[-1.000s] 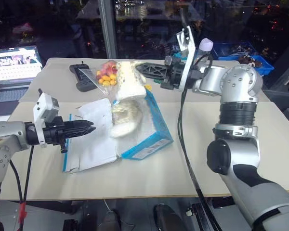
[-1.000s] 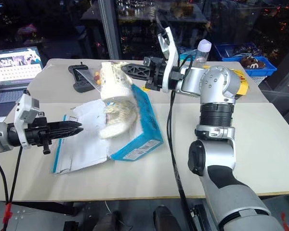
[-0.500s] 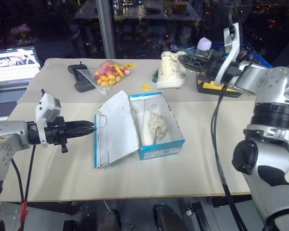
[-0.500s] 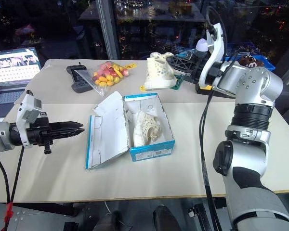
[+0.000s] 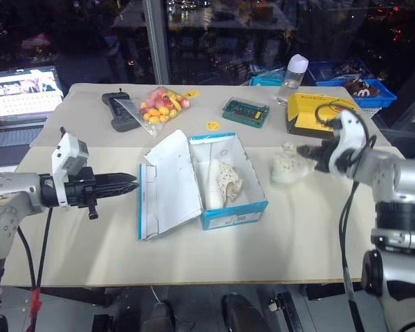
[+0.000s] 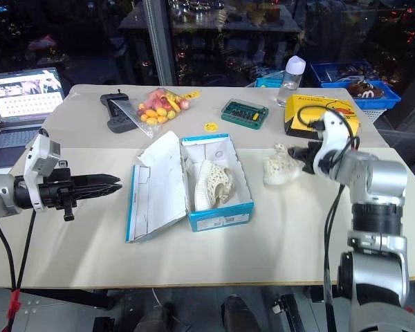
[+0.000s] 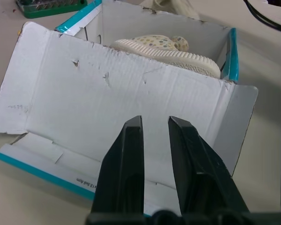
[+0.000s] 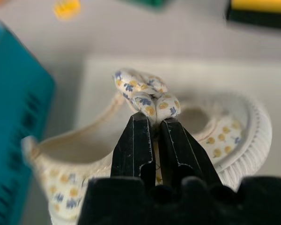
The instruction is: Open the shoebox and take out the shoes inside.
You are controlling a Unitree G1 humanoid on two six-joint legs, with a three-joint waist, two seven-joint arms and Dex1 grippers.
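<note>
The blue shoebox (image 5: pixel 232 211) lies open mid-table, its white lid (image 5: pixel 169 183) folded out to the left. One cream shoe (image 5: pixel 223 181) lies inside it. The other shoe (image 5: pixel 286 164), cream with a small flower print, sits low over the table just right of the box. My right gripper (image 5: pixel 307 150) is shut on that shoe's fabric loop (image 8: pixel 147 96); whether the sole touches the table I cannot tell. My left gripper (image 5: pixel 131 184) hovers left of the lid, shut and holding nothing, pointing at the lid's white inside (image 7: pixel 107 93).
Along the back of the table are a black controller (image 5: pixel 121 111), a bag of toy fruit, a green case (image 5: pixel 245 111), a bottle (image 5: pixel 294 69) and a yellow box (image 5: pixel 321 114). A laptop (image 5: pixel 24 93) stands far left, a blue bin (image 5: pixel 360 86) far right.
My right arm swung right and down, carrying the shoe from above the box to low over the table right of the box. The left gripper stayed still.
</note>
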